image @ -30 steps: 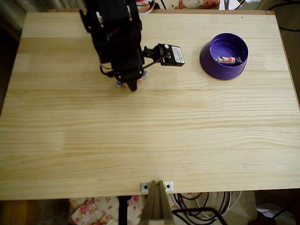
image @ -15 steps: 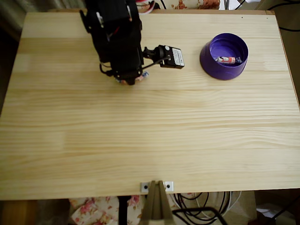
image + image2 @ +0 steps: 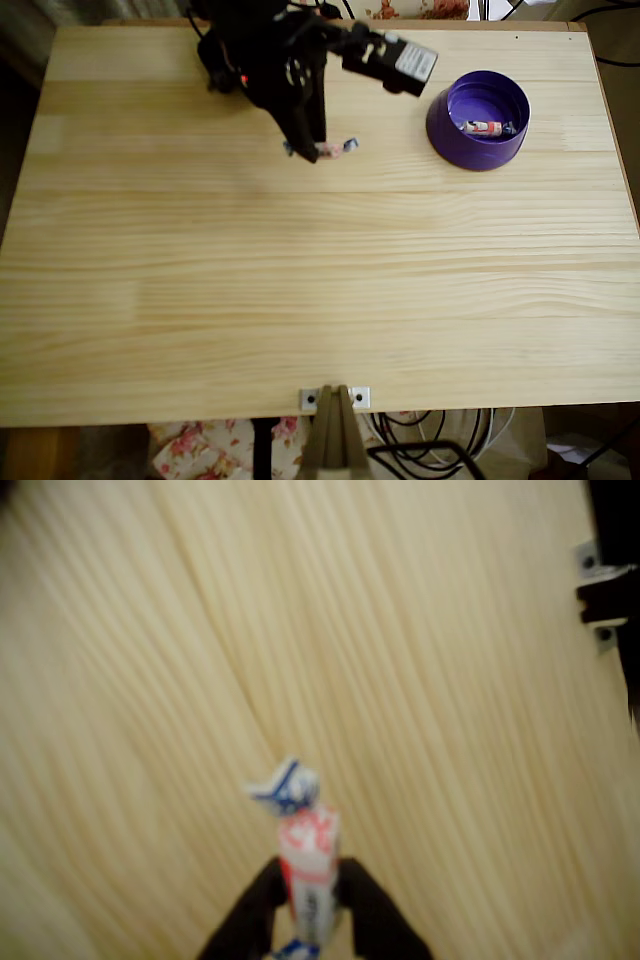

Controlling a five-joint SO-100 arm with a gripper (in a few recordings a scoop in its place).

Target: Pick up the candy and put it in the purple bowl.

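My black gripper [image 3: 318,150] is shut on the candy [image 3: 334,149], a slim roll with a pale pink middle and blue-and-white twisted ends. One wrapper end sticks out to the right of the fingers. In the wrist view the candy [image 3: 308,848] stands upright between the two dark fingers of the gripper [image 3: 312,882], above the blurred wooden table. The purple bowl [image 3: 446,133] sits on the table at the back right, well to the right of the gripper. Inside it lies a shorter candy with a red-and-white middle [image 3: 483,127].
The light wooden table [image 3: 300,300] stretches wide and bare in front of the arm. A metal bracket [image 3: 334,398] is fixed at the middle of the front edge, with cables hanging below it. A black mount [image 3: 606,580] shows at the wrist view's upper right.
The arm has swung to the right, toward the bowl, and the candy now rides in the shut gripper. The wrist with its white-labelled motor has moved up and right.
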